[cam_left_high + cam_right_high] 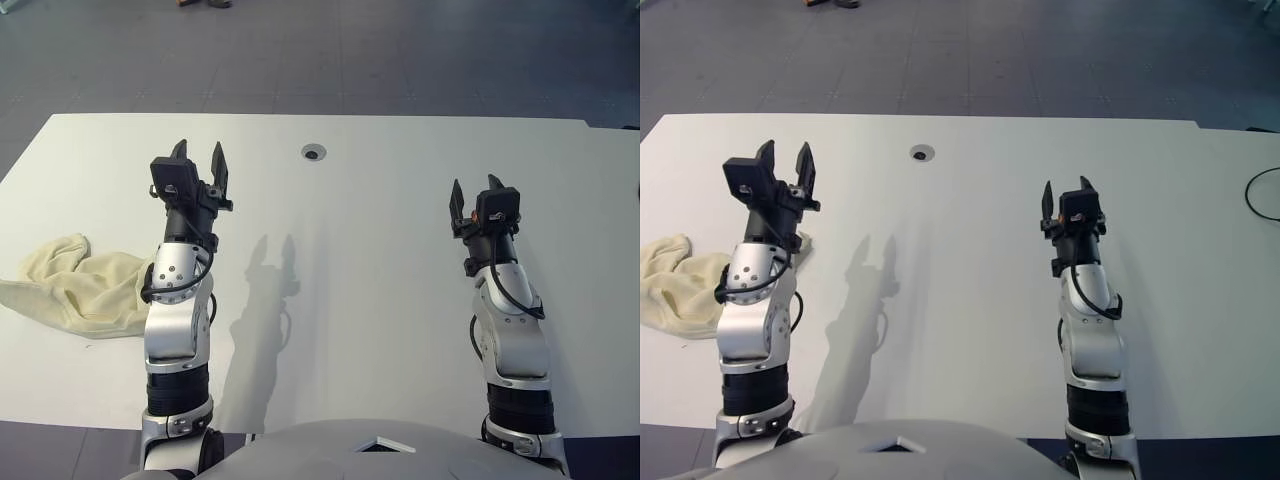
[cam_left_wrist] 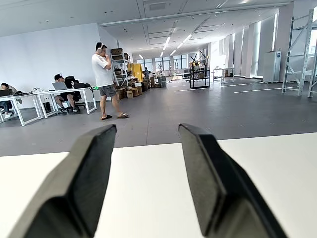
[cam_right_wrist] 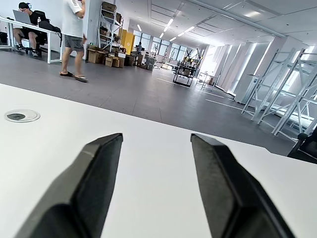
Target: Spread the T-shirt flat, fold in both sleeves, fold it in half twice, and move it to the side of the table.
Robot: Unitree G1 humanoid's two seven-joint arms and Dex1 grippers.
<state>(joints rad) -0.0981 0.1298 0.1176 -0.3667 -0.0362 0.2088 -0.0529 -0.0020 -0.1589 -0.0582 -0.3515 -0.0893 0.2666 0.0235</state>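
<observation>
Over the white table (image 1: 380, 270), left gripper (image 1: 199, 156) and right gripper (image 1: 475, 190) gape empty, T-shirt (image 1: 80, 285) seemingly untouched.

I'm seeing head stereo pair looking forward-down, both eyes sharing same table (image 1: 400, 300). Wrist cams sitting low, close behind fingers (image 2: 89, 183), facing room beyond table.

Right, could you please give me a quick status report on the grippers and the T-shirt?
Left gripper open, empty. Right gripper open, empty. T-shirt bunched at left edge of table, untouched. Grommet far ahead, clear of it.
</observation>
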